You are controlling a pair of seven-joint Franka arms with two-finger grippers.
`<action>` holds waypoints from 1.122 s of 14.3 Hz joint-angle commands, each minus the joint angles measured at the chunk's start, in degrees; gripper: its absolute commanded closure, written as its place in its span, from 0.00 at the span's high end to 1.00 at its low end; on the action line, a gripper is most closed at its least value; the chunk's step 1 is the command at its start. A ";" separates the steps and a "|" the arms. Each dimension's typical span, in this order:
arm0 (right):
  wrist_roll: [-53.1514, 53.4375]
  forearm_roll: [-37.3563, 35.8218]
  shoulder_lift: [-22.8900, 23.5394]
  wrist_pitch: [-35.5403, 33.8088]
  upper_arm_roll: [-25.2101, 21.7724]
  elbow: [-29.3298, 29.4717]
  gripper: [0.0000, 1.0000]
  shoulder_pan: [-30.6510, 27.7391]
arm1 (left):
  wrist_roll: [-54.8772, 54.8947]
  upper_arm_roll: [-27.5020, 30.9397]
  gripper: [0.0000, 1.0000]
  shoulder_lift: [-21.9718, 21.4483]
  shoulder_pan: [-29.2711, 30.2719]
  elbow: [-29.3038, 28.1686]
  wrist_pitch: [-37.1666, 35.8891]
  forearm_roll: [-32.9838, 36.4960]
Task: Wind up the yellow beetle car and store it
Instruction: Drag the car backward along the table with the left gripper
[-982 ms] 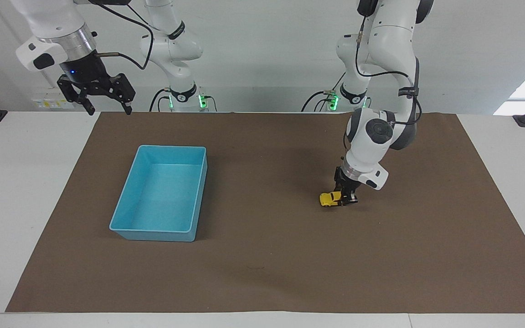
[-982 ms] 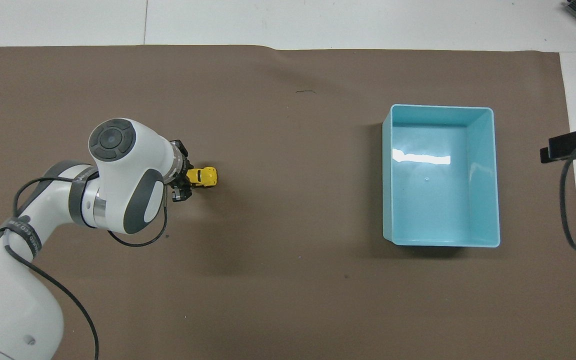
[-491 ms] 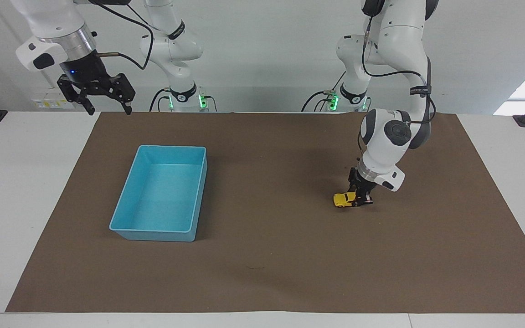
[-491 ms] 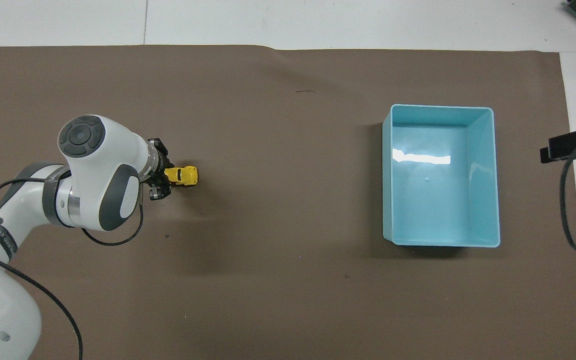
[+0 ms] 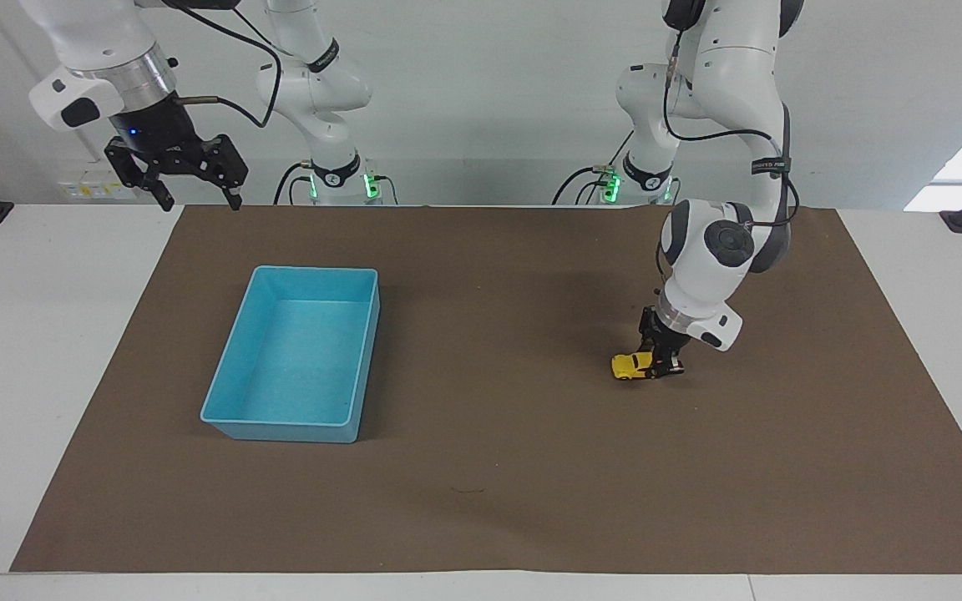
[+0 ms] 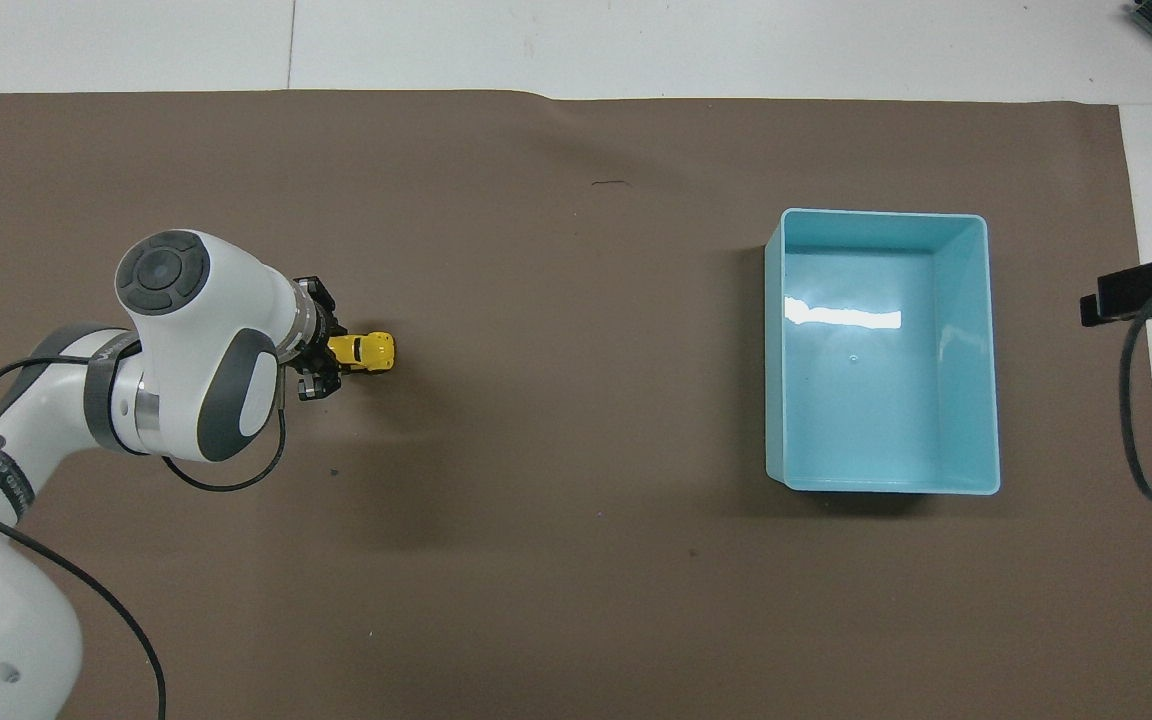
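Note:
The yellow beetle car (image 5: pixel 633 366) (image 6: pixel 366 350) sits on the brown mat toward the left arm's end of the table, its wheels down on the mat. My left gripper (image 5: pixel 662 366) (image 6: pixel 324 352) is down at the car's rear end and shut on it, with the car's nose pointing toward the blue tray. The right gripper (image 5: pixel 194 198) hangs open, high over the table's edge at the right arm's end, and the arm waits there; only part of it (image 6: pixel 1141 290) shows in the overhead view.
An empty light blue tray (image 5: pixel 234 351) (image 6: pixel 775 350) stands on the brown mat (image 5: pixel 481 467) toward the right arm's end. White table surface (image 5: pixel 30 334) borders the mat.
Over the last second the left gripper pulled the car backward along the mat, away from the tray. In the last half second it has held still. The right arm has not moved.

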 commanded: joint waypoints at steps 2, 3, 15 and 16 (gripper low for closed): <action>0.43 -0.32 -0.84 0.66 0.02 -0.96 1.00 -0.22 | 0.35 0.16 0.28 1.22 0.96 -0.96 2.31 1.93; 0.43 -0.32 -0.84 0.66 0.02 -0.96 1.00 -0.22 | 0.26 0.16 0.29 1.22 0.96 -0.96 2.31 1.93; 0.43 -0.32 -0.84 0.66 0.11 -0.96 1.00 -0.22 | -1.67 0.16 1.00 0.26 -1.50 0.62 1.27 2.01; 0.43 -0.32 -0.84 0.66 0.11 -0.96 1.00 -0.22 | -1.67 0.16 1.00 -0.27 -1.41 0.97 0.48 2.01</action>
